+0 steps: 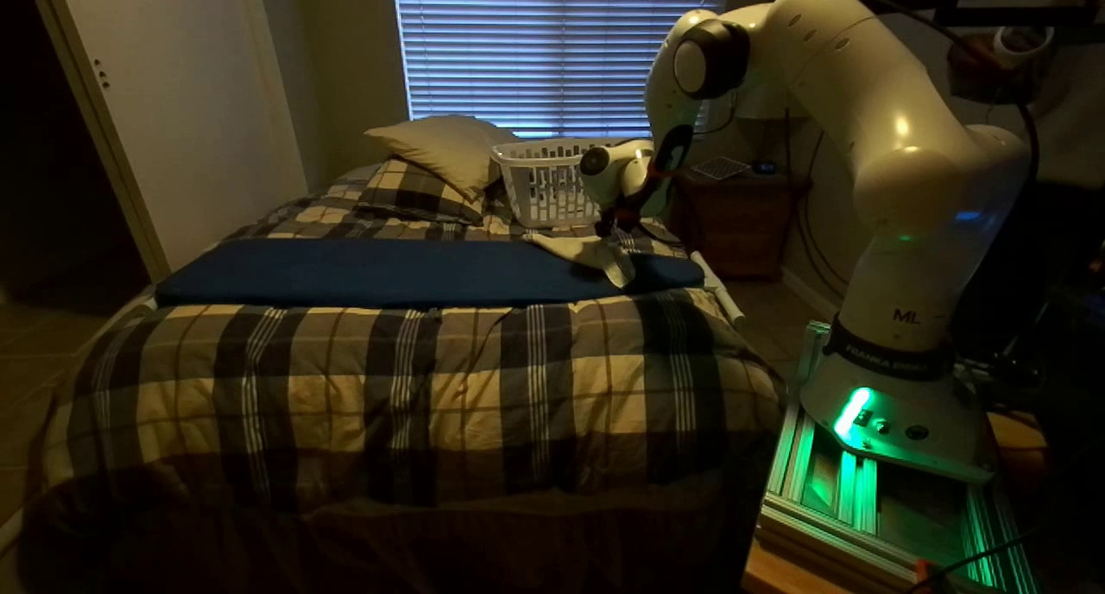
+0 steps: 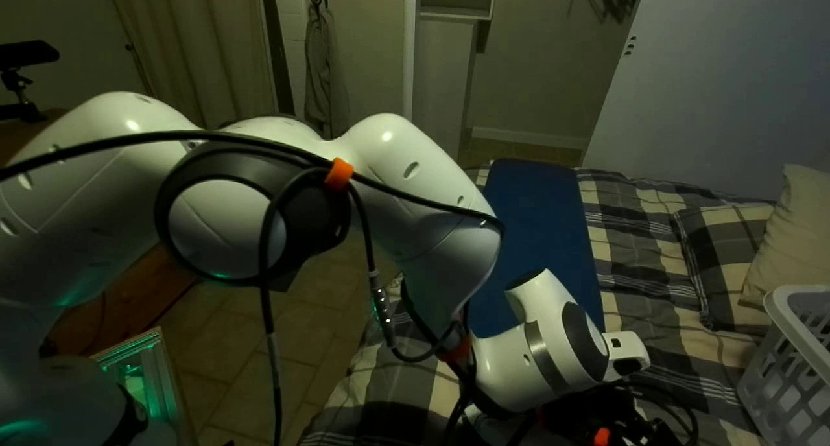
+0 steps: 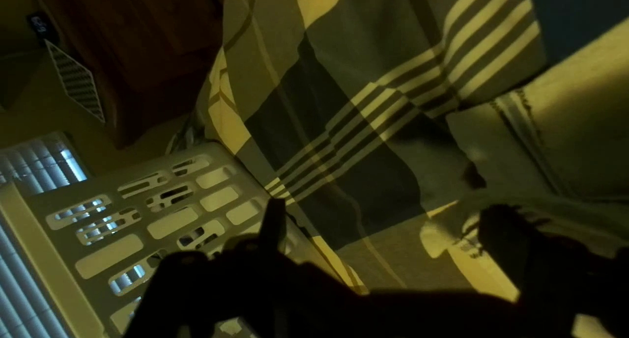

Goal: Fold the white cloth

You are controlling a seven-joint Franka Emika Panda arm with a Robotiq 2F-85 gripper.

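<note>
The white cloth (image 1: 580, 249) lies rumpled on the right part of the long dark blue cloth in an exterior view. One part slopes down toward the front, below my gripper (image 1: 615, 224). In the wrist view the white cloth (image 3: 575, 97) fills the right side, with a curled edge beside the right finger. My gripper (image 3: 385, 215) has its fingers wide apart there. The right finger is at the cloth; whether it touches is too dark to tell. Nothing shows held between the fingers. In an exterior view the cloth and fingertips are hidden behind the arm and beyond the bottom edge.
The long dark blue cloth (image 1: 371, 270) crosses the plaid bed (image 1: 449, 378). A white lattice laundry basket (image 1: 552, 184) stands just behind my gripper, near the left finger in the wrist view. A white pillow (image 1: 449, 149) and a plaid pillow (image 1: 419, 192) lie at the back. A nightstand (image 1: 734, 223) stands beside the bed.
</note>
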